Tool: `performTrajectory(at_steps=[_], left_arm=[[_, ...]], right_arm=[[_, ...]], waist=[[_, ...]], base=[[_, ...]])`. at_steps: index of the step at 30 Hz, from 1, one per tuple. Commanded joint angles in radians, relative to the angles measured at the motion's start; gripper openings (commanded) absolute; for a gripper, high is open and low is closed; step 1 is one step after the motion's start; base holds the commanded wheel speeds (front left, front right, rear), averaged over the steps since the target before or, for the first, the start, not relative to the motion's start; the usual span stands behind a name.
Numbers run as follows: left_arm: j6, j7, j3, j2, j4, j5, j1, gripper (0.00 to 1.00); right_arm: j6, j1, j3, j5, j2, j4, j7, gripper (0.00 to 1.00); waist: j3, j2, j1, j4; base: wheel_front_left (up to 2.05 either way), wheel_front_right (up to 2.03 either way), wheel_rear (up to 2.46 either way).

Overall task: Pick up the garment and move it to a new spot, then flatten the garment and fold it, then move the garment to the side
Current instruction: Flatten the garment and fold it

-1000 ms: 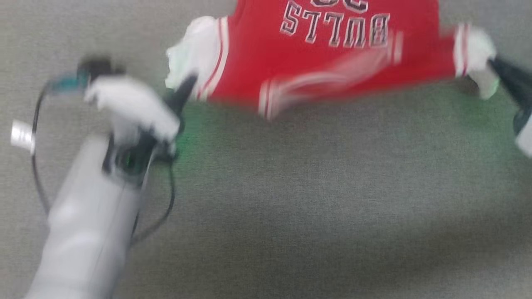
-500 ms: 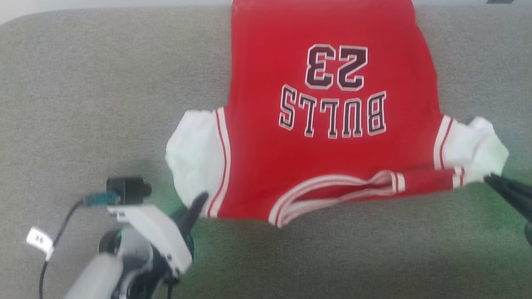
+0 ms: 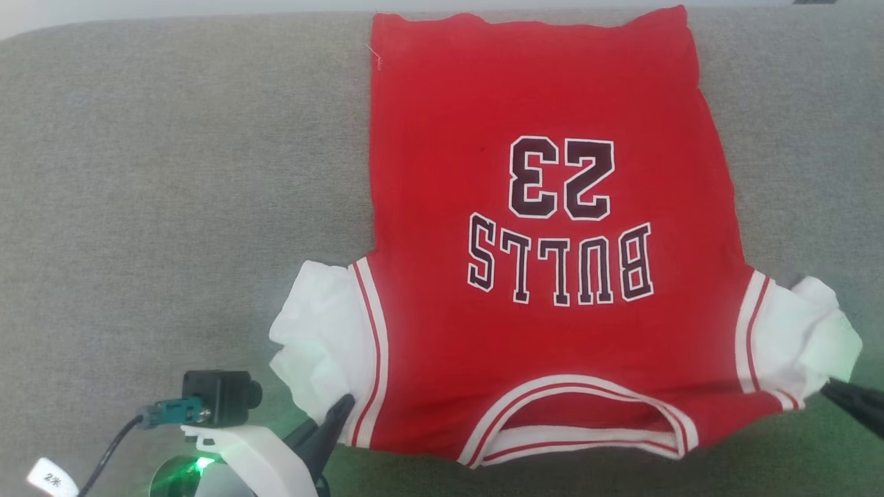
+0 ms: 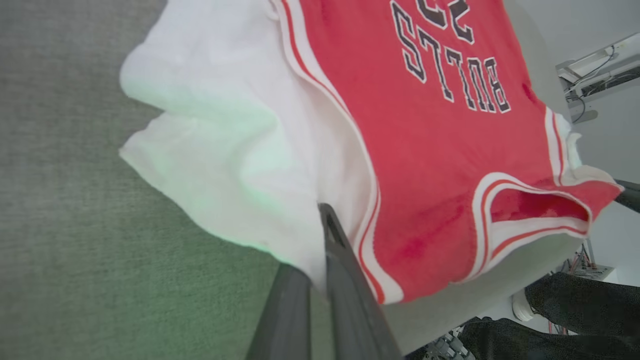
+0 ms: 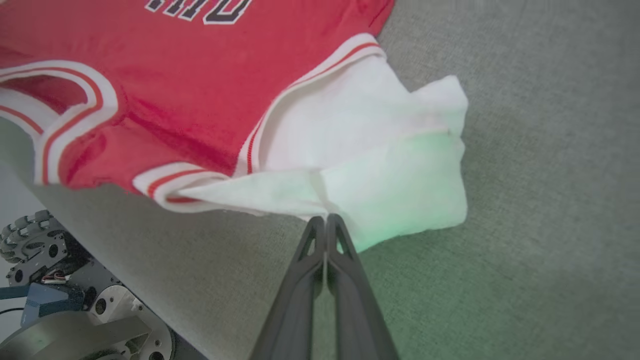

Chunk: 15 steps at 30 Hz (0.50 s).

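The garment [image 3: 428, 207], a red jersey with white sleeves, striped trim and a dark 23, lies spread on the grey cloth surface [image 3: 173, 172], its collar toward me and its hem at the far edge. My left gripper [image 3: 340, 407] is shut on the white sleeve at the lower left. In the left wrist view the cloth [image 4: 240, 165] runs between the gripper's [image 4: 317, 230] dark fingers. My right gripper [image 3: 829, 388] is shut on the other white sleeve at the right edge. The right wrist view shows that gripper [image 5: 326, 218] pinching the sleeve's [image 5: 390, 165] folded edge.
The grey surface reaches to the left and right of the garment and ends close behind its hem. Beyond the near edge are my wheeled base [image 5: 50, 300] and what looks like a person's dark trouser leg [image 4: 575, 305]. A small camera [image 3: 221, 397] sits on my left wrist.
The head camera tilted and steadied after the blur. Both grippers drew the garment toward me by its sleeves; it now lies flatter, with the collar opened out.
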Motion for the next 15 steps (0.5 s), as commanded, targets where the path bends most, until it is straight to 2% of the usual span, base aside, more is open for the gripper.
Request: performTrajectory(at_steps=[1,6,14,15], left_arm=[[0.003,0.005,-0.002,0.000,0.002,0.013,-0.004,0.00],[-0.026,0.016,-0.022,-0.031,0.072,-0.004,-0.073,0.00],[-0.070,-0.014,-0.071,-0.070,0.262,0.044,-0.154,0.00],[-0.072,-0.018,-0.078,-0.074,0.282,0.049,-0.158,0.00]], right_arm=[[-0.002,0.010,-0.017,-0.016,0.012,0.002,0.006,0.00],[-0.002,0.017,-0.051,-0.080,0.098,0.044,0.075,0.00],[-0.002,0.044,-0.060,-0.210,0.248,0.161,0.198,0.00],[-0.002,0.046,-0.065,-0.219,0.261,0.170,0.203,0.08]], waist=[[0.001,-0.0001,-0.0001,-0.002],[0.001,-0.0001,-0.0001,-0.001],[-0.002,-0.0001,-0.0001,-0.004],[-0.002,-0.0001,-0.0001,-0.006]], base=[[0.00,0.00,0.00],[0.00,0.00,0.00],[0.00,0.00,0.00],[0.00,0.00,0.00]])
